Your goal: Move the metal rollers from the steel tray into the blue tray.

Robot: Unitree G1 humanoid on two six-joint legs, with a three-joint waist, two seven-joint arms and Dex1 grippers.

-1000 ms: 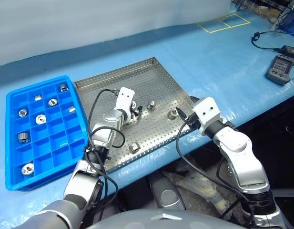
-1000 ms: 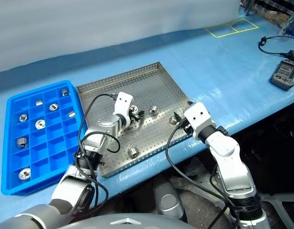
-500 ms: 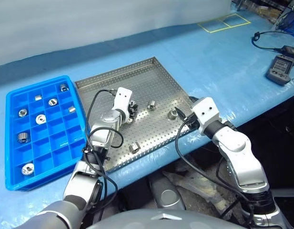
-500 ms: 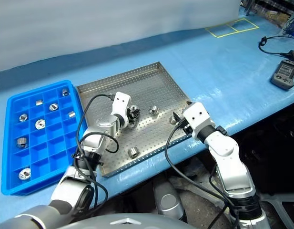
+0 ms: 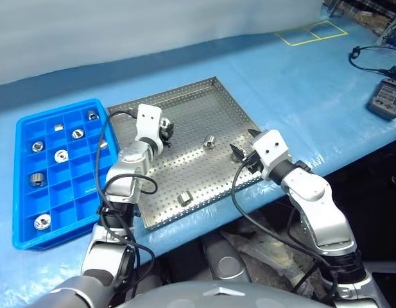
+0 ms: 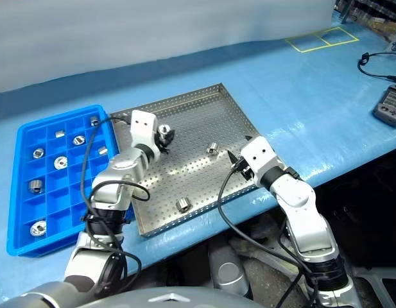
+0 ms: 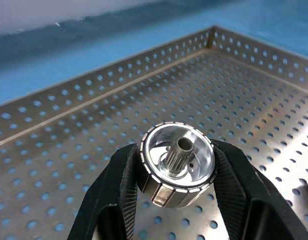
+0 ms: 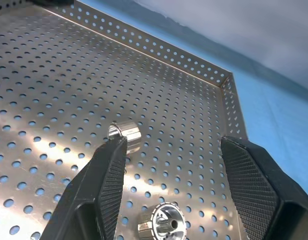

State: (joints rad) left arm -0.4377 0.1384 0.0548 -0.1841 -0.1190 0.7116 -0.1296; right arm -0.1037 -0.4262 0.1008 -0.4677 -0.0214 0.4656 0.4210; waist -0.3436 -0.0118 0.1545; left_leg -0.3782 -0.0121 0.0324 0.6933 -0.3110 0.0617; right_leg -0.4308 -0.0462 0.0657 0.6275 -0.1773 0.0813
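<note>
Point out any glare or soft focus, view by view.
Left wrist view: held roller sharp, steel tray behind softer. Right wrist view: bright glare on tray floor; near roller slightly blurred. Left eye view: sheen on the blue table cover.

The left gripper (image 7: 176,172) sits left of centre in the head view, its arm reaching up from the lower left, both black fingers (image 7: 116,187) clamped on a metal roller (image 7: 177,162). The right gripper (image 8: 168,185), right of centre, has its fingers spread wide and holds nothing.
</note>
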